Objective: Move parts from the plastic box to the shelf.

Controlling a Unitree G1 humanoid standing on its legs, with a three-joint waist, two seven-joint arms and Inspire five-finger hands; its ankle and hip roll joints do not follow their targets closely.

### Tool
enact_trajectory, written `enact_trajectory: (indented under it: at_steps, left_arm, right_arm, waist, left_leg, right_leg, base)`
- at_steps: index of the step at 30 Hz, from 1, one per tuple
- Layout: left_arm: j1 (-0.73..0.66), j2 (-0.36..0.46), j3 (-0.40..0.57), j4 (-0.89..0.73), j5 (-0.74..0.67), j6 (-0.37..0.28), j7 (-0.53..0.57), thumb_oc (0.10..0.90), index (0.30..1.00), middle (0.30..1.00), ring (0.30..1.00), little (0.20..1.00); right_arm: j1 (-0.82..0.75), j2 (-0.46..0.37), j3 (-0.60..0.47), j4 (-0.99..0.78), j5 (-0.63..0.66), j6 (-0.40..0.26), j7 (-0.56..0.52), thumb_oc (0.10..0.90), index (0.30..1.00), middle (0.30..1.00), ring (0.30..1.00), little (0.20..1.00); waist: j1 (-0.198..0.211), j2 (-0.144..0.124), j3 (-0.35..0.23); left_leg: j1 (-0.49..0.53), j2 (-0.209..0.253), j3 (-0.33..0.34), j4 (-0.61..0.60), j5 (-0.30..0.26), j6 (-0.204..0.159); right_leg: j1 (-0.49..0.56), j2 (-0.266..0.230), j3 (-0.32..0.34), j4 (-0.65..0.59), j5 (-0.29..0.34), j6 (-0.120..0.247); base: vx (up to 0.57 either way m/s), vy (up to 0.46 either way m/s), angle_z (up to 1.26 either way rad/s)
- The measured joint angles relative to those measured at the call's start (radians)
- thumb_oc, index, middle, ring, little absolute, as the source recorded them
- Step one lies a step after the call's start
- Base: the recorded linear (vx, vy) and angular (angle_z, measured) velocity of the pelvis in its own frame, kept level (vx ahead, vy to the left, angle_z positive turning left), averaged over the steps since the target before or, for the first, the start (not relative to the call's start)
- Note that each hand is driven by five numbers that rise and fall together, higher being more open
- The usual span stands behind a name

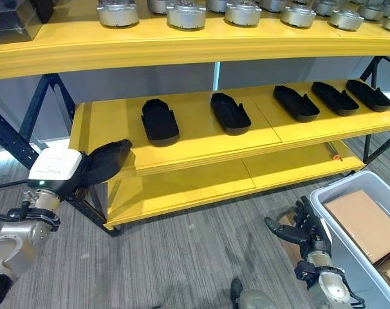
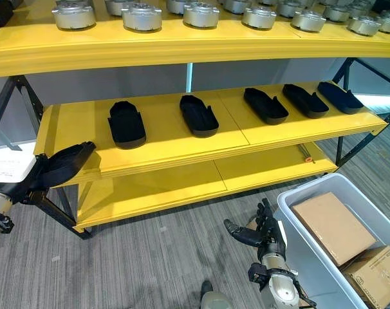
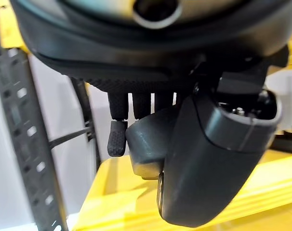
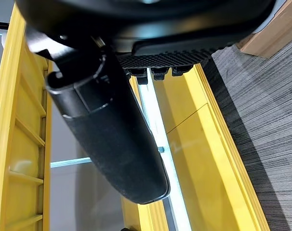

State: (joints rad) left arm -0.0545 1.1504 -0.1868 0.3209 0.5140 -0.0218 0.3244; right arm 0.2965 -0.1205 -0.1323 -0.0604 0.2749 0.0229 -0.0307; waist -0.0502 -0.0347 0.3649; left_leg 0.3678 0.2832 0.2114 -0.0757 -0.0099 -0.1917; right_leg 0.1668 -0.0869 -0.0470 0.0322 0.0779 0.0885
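A: Where is the part being moved?

B: At the left of the frame, the left robot hand (image 1: 85, 170) has its fingers curled round a black part (image 1: 110, 159), its tip at the left end of the yellow shelf (image 1: 201, 149).

A: And the rest?

B: Five black parts (image 1: 159, 120) lie in a row on that shelf. At the lower right, the right robot hand (image 1: 302, 227) is spread and holds nothing, just beside the plastic box (image 1: 328, 209) with its cardboard cartons (image 1: 365, 223).
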Motion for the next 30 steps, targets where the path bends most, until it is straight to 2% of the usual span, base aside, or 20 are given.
enact_trajectory:
  at_steps: [3,6,9,17,23,24,30]
  left_arm:
    - [-0.001,-0.013,-0.003,0.014,-0.001,0.009,0.011,0.4,0.3,0.3,0.3,0.3]
    - [-0.014,-0.085,0.0,0.034,-0.026,0.025,0.041,0.4,0.3,0.3,0.3,0.3]
    - [-0.021,-0.114,0.0,0.038,-0.038,0.025,0.056,0.4,0.3,0.3,0.3,0.3]
    - [-0.076,-0.118,-0.023,0.096,-0.039,0.027,0.061,0.4,0.3,0.3,0.3,0.3]
    - [-0.217,-0.118,-0.124,0.183,-0.04,0.03,0.063,0.4,0.3,0.3,0.3,0.3]
    - [-0.269,-0.118,-0.163,0.208,-0.04,0.032,0.063,0.4,0.3,0.3,0.3,0.3]
    - [-0.341,-0.112,-0.202,0.232,-0.042,0.037,0.063,0.4,0.3,0.3,0.3,0.3]
  right_arm:
    - [0.0,0.0,0.0,0.0,0.0,0.0,0.0,0.9,1.0,1.0,1.0,1.0]
    - [0.001,0.001,0.0,0.0,0.0,0.0,0.001,0.9,1.0,1.0,1.0,1.0]
    - [0.0,0.0,0.0,0.0,0.0,0.0,0.001,0.9,1.0,1.0,1.0,1.0]
    - [0.004,0.0,0.0,0.0,0.0,0.0,0.001,0.9,1.0,1.0,1.0,1.0]
    - [0.007,-0.001,0.002,0.0,0.0,0.001,0.003,0.9,1.0,1.0,1.0,1.0]
    - [0.007,-0.001,0.002,0.0,0.0,0.001,0.003,0.9,1.0,1.0,1.0,1.0]
    - [0.007,-0.003,0.002,0.0,0.0,0.002,0.004,0.9,1.0,1.0,1.0,1.0]
  waist:
    - [0.003,-0.006,0.003]
    - [0.003,-0.007,0.004]
    - [0.002,-0.008,0.004]
    - [0.0,-0.007,0.015]
    - [0.001,-0.003,0.036]
    - [0.002,0.001,0.048]
    - [-0.003,0.007,0.081]
  left_leg:
    - [0.0,0.0,0.0,0.0,0.0,0.0]
    - [0.0,0.0,0.0,-0.001,0.0,0.0]
    - [0.0,0.002,0.0,-0.001,0.001,-0.001]
    - [-0.001,0.011,-0.002,-0.001,0.004,-0.007]
    - [-0.004,0.01,-0.013,-0.001,0.008,-0.007]
    - [-0.007,0.01,-0.017,-0.001,0.009,-0.006]
    - [-0.006,0.011,-0.017,-0.001,0.011,-0.008]
  right_leg:
    - [0.0,0.0,0.0,0.0,0.0,0.0]
    - [0.0,-0.001,0.0,0.0,0.0,0.0]
    - [0.0,0.001,-0.002,0.001,0.0,-0.001]
    - [0.001,0.009,-0.008,0.001,-0.002,-0.003]
    - [0.002,0.007,-0.017,0.003,-0.002,-0.003]
    - [0.002,0.006,-0.019,0.004,-0.002,-0.003]
    - [0.001,0.007,-0.02,0.006,-0.002,-0.003]
  base:
    - [0.0,0.0,0.0]
    - [0.0,0.0,0.0]
    - [0.0,0.0,0.0]
    - [0.0,0.0,0.01]
    - [0.0,-0.01,0.04]
    - [0.01,-0.014,0.04]
    - [0.0,0.0,0.0]
